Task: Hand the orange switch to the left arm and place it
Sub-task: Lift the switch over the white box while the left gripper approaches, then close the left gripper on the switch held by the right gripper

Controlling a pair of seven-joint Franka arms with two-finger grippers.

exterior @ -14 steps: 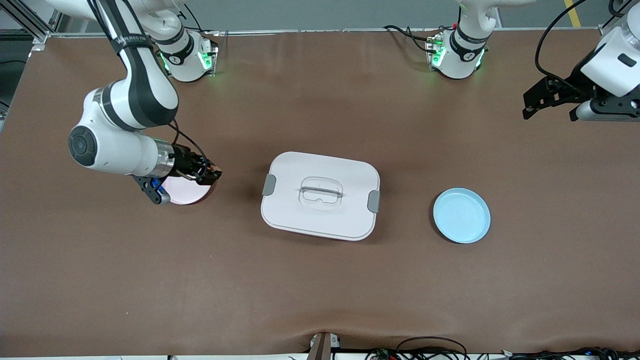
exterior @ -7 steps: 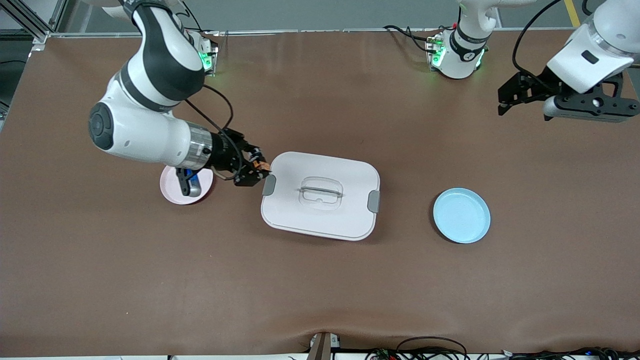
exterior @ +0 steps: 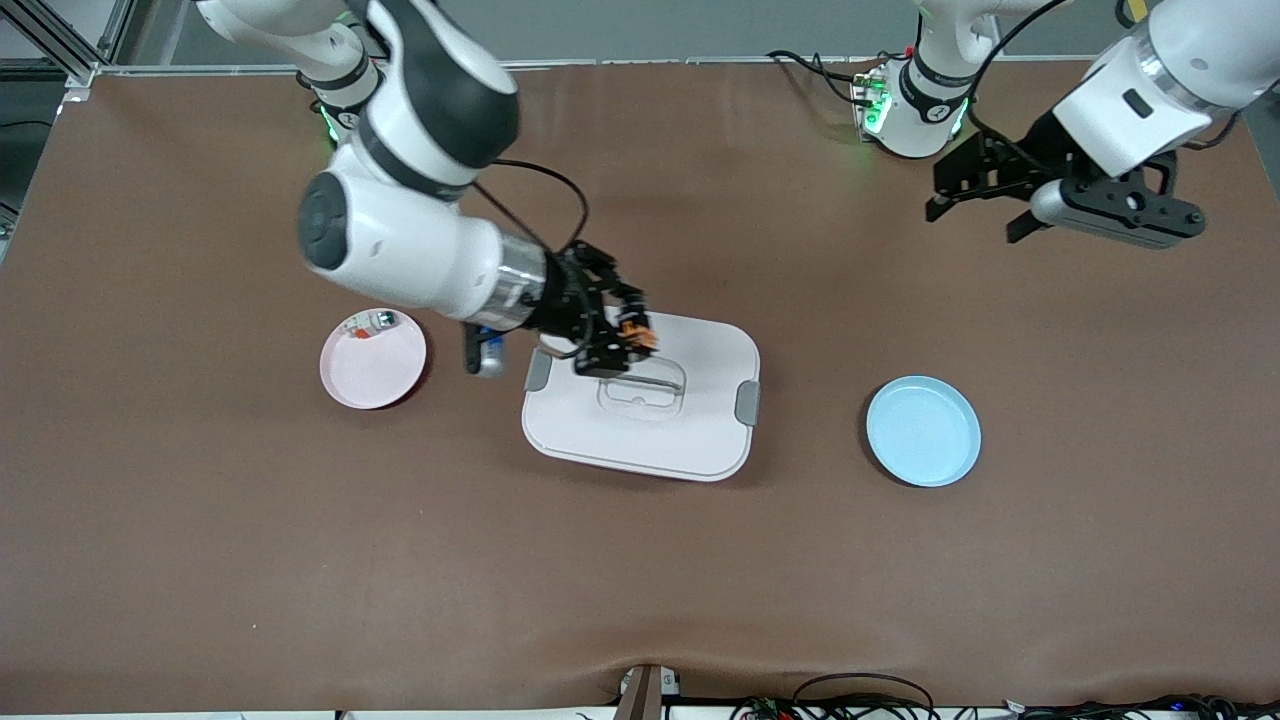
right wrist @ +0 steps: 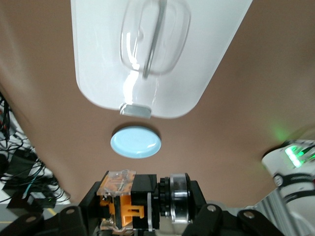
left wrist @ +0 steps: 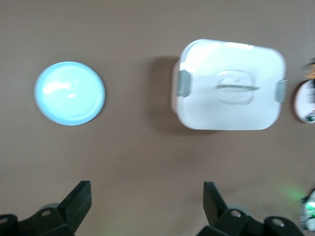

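The orange switch (exterior: 636, 334), a small black block with an orange face and a clear cap, is held in the air in my right gripper (exterior: 622, 345), which is shut on it. Both hang over the lid of the white box (exterior: 690, 430), at the middle of its far edge. The right wrist view shows the switch (right wrist: 129, 201) clamped in the right gripper (right wrist: 130, 209), with the box (right wrist: 157, 54) below. My left gripper (exterior: 975, 218) is open and holds nothing, up over bare table near the left arm's base. Its fingers (left wrist: 78, 199) stand wide apart in the left wrist view.
A pink plate (exterior: 372, 365) lies toward the right arm's end, with a small silvery part (exterior: 370, 323) on its rim side. A light blue plate (exterior: 923, 431) lies toward the left arm's end of the box. Cables run along the table's near edge.
The right gripper has carried the switch from over the pink plate to over the box lid. The left gripper has swung in from the table's end toward the middle.
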